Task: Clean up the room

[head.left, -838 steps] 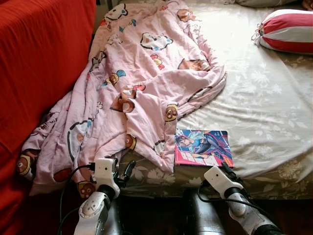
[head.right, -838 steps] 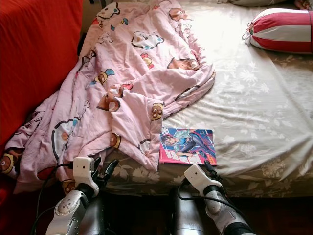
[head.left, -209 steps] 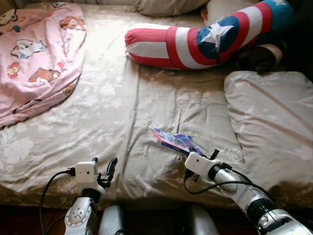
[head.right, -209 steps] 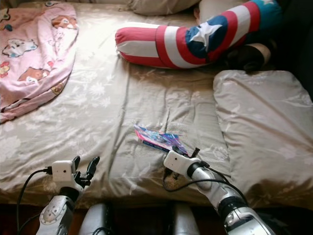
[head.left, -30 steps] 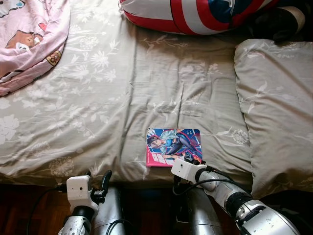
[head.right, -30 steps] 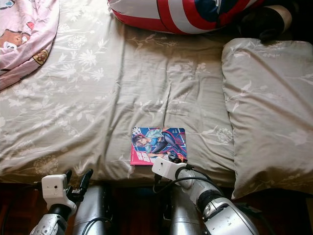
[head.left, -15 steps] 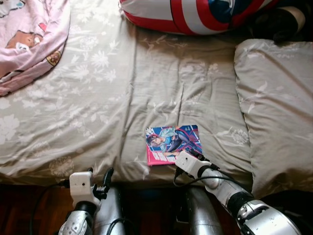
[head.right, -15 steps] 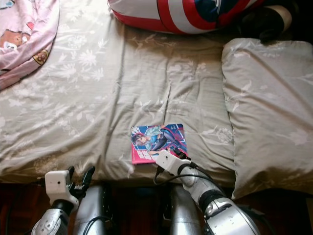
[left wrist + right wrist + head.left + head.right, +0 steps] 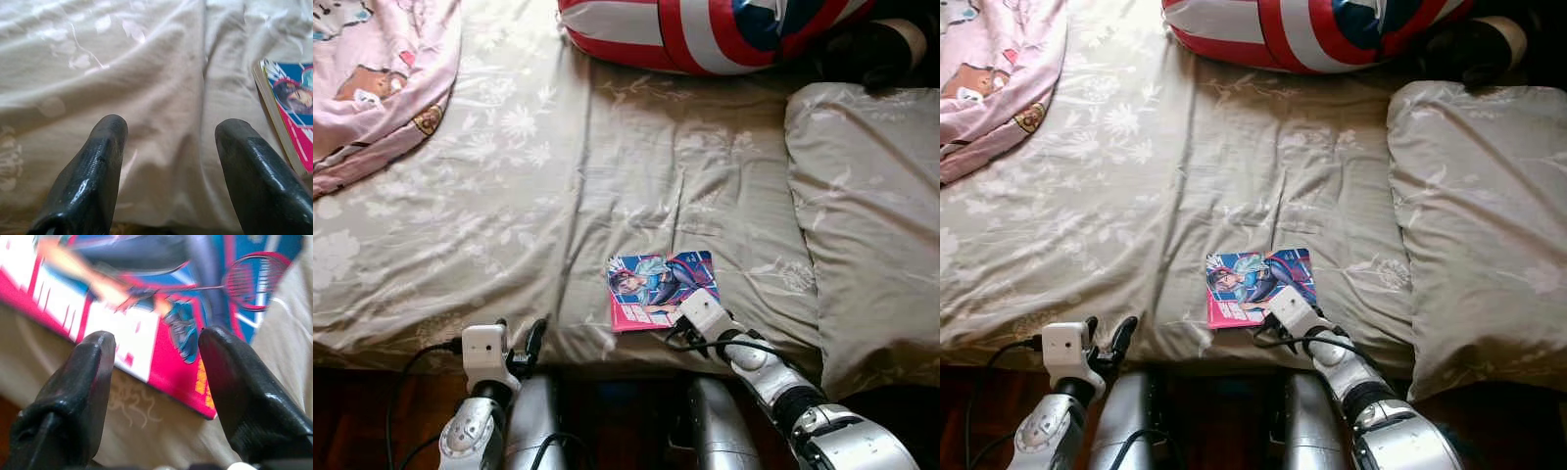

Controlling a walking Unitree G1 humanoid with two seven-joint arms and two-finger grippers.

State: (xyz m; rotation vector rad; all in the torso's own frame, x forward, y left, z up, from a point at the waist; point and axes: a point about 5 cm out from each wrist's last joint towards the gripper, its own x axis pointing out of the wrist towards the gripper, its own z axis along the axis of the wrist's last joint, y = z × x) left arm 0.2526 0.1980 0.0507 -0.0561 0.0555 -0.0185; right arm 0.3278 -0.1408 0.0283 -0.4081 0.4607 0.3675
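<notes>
Comic book (image 9: 660, 287): flat on the floral bedsheet (image 9: 538, 186), near the bed's front edge, beside the grey pillow (image 9: 867, 215).
Right gripper (image 9: 156, 377): fingers spread over the book's near edge, gripping nothing.
Left gripper (image 9: 168, 161): open, idle beside the book.
Change: a second ago the right wrist sat lower; it has since tilted onto the cover, likely leaving the book on the bed.

the right gripper (image 9: 688, 305) covers the comic book's (image 9: 656, 284) near edge; its cover blurs in the right wrist view; the striped bolster (image 9: 705, 29) runs off the frame's top.
</notes>
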